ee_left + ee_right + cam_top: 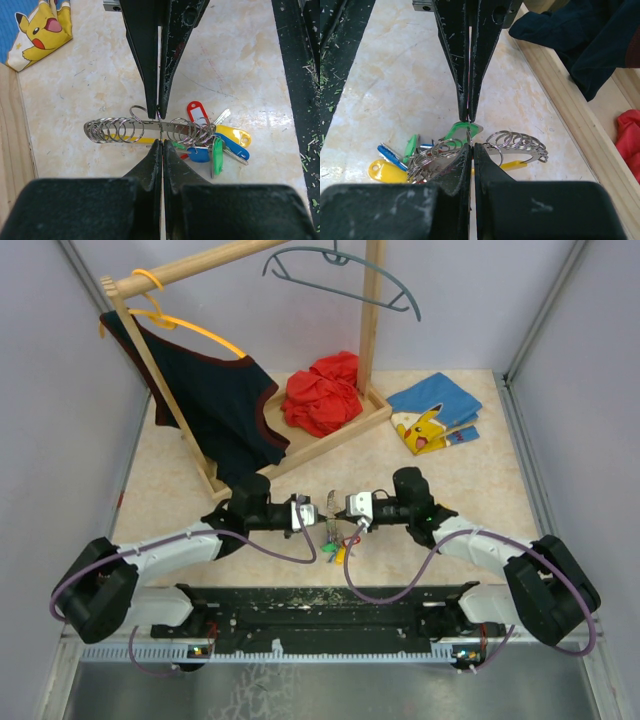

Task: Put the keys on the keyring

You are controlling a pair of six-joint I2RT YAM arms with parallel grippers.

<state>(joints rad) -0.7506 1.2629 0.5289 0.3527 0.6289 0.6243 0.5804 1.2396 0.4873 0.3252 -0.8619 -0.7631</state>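
1. Location: the keyring (125, 129) is near the middle of the near edge of the bench (450, 470), between the two wrists. It appears as a flat silvery strip carrying a row of small split rings.
2. The keys (220, 142), tagged red, yellow, blue and green, are bunched at one end of the strip and touch one another. Whether the bunch rests on the bench or hangs just above it cannot be told.
3. Left gripper (160, 131): the fingers are drawn almost together and pinch a thin wire ring above the strip about mid-length, with rings on both sides.
4. Right gripper (470, 134): the gap is narrow and pinches a thin wire loop over the middle of the strip. Whether that loop belongs to a key or to the keyring cannot be told.
5. Judged step: a key is being threaded while both arms hold one small assembly.
6. Fault: slip. Cause: both grips bear on thin, smooth metal. A small twist could let the wire escape the fingertips.
7. Fault: dropped bunch. Cause: if either arm releases before the loop is seated, the weight of the tags could drag the strip askew.
8. Fault: bent or opened ring. Cause: the arms pulling apart while both remain clamped.
9. Fault: fingertip collision. Cause: the two grippers work almost tip to tip.
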